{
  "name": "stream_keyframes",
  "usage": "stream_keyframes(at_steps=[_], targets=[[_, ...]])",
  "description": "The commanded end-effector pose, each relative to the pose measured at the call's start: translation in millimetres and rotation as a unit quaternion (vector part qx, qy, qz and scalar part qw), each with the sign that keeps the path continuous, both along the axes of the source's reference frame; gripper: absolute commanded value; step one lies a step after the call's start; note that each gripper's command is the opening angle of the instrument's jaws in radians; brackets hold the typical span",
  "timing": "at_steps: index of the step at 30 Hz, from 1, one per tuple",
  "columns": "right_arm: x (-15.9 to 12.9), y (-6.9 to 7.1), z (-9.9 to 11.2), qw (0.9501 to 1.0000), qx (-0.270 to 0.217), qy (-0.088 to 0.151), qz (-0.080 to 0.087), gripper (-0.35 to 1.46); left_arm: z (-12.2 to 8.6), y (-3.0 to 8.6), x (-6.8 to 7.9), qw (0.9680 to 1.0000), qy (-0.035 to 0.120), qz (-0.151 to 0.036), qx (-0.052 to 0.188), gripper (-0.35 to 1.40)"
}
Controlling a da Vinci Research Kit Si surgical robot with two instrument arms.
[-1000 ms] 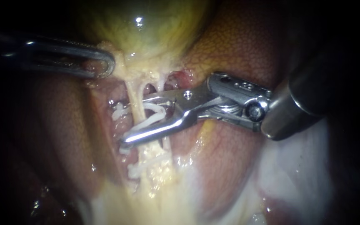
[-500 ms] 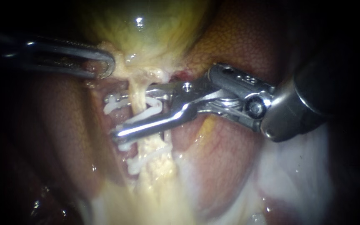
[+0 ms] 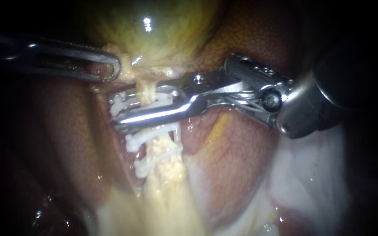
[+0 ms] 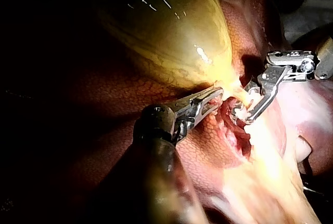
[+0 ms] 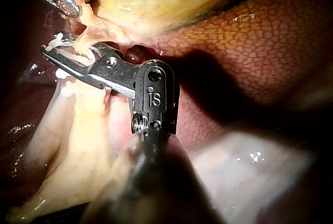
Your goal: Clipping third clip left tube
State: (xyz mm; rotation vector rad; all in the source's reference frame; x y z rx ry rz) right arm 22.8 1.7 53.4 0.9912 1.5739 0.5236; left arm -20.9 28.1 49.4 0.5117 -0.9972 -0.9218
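Slender steel right instrument [image 3: 116, 112]: jaws, wide a second ago, now pinch a white plastic clip [image 3: 118, 104] around the pale left tube [image 3: 146, 89], just below the yellow-green gallbladder [image 3: 154, 35]; third clip apparently seating.

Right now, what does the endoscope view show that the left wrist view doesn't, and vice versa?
Only the endoscope: two separate white clips on the tube below the right instrument. Only the left wrist: much of the gallbladder as a big rounded body. Both: the left instrument gripping the gallbladder at its neck, and the right instrument clamping a third clip across the tube.
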Motion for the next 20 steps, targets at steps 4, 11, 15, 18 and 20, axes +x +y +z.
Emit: stream_keyframes(at_steps=[4,11,15,18,20], targets=[[-0.1,0.1,0.4,1.0,0.008,-0.002,-0.002,-0.35,0.0,0.0,0.0,1.0,0.0,0.0,0.0,-0.35],[-0.1,0.0,0.6,0.9998,0.018,-0.004,-0.005,-0.35,0.0,0.0,0.0,1.0,0.0,0.0,0.0,-0.35],[-0.1,0.0,0.6,0.9998,0.018,-0.004,-0.005,-0.35,0.0,0.0,0.0,1.0,0.001,-0.001,-0.001,-0.35],[-0.2,0.0,0.6,0.9998,0.018,-0.004,-0.005,-0.35,0.0,0.0,0.0,1.0,0.001,-0.001,-0.001,-0.35],[-0.2,0.0,0.6,0.9998,0.018,-0.004,-0.005,-0.35,0.0,0.0,0.0,1.0,0.001,-0.001,-0.001,-0.35]])
